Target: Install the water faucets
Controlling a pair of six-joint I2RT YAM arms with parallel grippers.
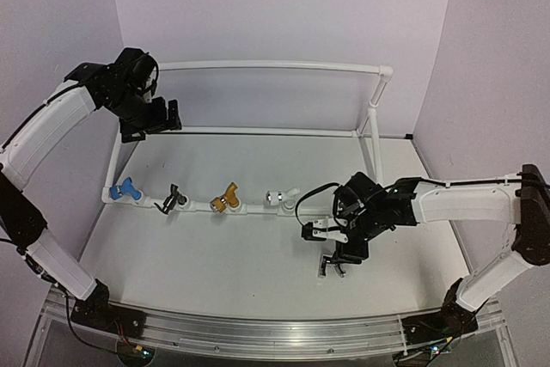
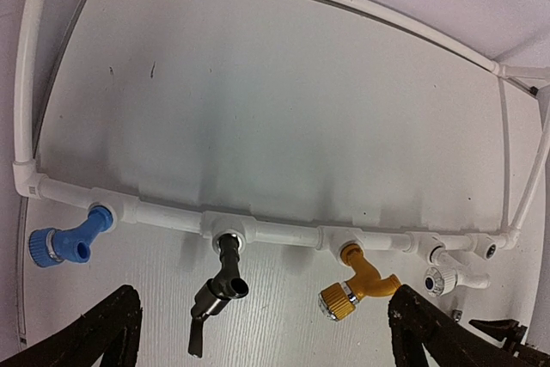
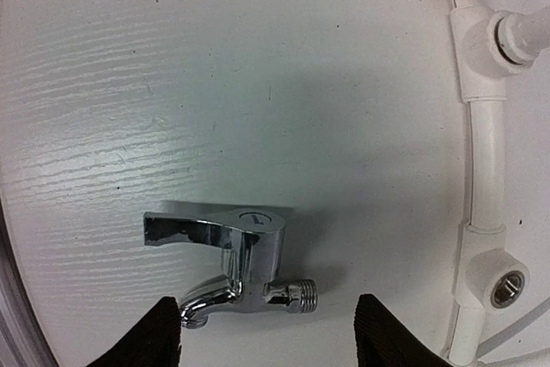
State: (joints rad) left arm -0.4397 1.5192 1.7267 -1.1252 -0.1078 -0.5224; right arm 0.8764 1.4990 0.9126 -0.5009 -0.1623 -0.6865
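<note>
— White surface point(image 1: 215, 255): what's fitted?
— Blue faucet point(image 1: 125, 189), black faucet point(image 1: 174, 198), gold faucet point(image 1: 227, 198), white faucet point(image 1: 280, 198), along the pipe point(image 2: 284, 234); left jaws hang wide apart, empty.
— Farther right?
— Silver faucet point(image 3: 236, 259) lies loose; right jaws spread above it, holding nothing.

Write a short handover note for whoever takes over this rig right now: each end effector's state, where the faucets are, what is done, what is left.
Left end effector: open, empty, raised beside the pipe frame's left side.
Right end effector: open, low over the silver faucet, which lies loose on the table, ungripped.
Done: blue faucet, black faucet, gold faucet and white faucet sit in the front pipe.
Left to do: grasp the silver faucet and fit it into the empty socket right of the white one.
</note>
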